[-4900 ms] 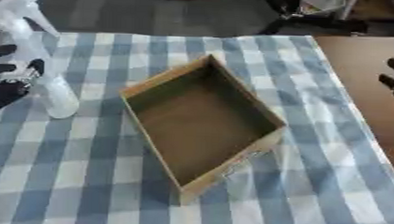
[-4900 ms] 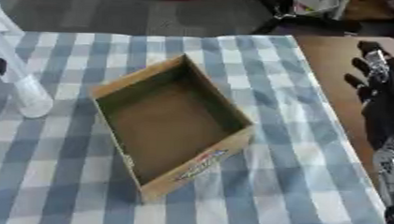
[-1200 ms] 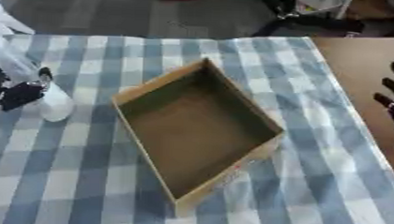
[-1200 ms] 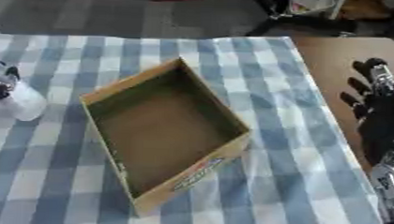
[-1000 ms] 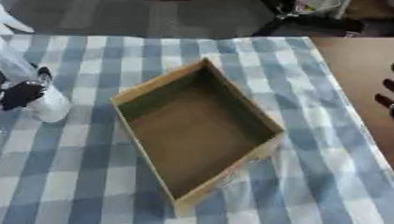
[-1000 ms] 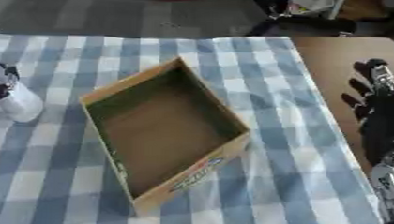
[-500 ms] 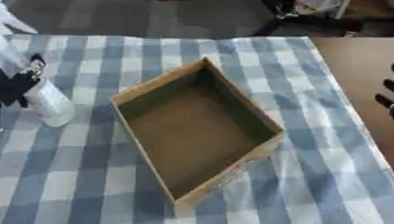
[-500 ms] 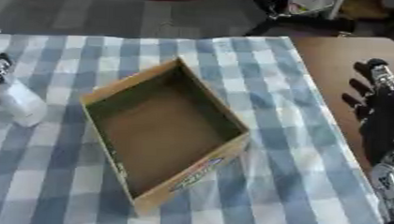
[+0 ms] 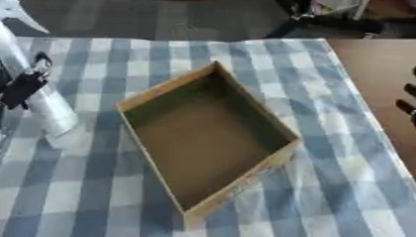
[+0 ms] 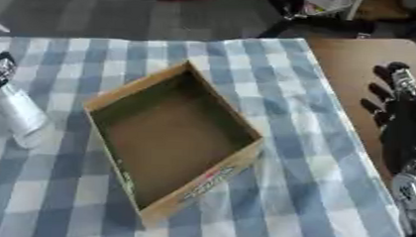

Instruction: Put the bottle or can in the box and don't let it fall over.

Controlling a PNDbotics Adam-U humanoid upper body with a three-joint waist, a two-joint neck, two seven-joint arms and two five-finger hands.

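I've got the left hand [image 9: 22,86] wrapped round the spray bottle [image 9: 40,97] at the counter's [image 9: 347,195] left edge. Vs 0.5 s ago the bottle sits lower w/ its base tipped toward the box [image 9: 206,140]; it leans, top going up-left out of view. Can't tell if the base is touching the checked cloth [image 10: 296,183]. Bottle is just left of the box, not inside. Box is open-topped, nothing in it, same spot. Right hand [image 10: 402,122] idles at the right edge over bare brown counter, fingers straight, unchanged.
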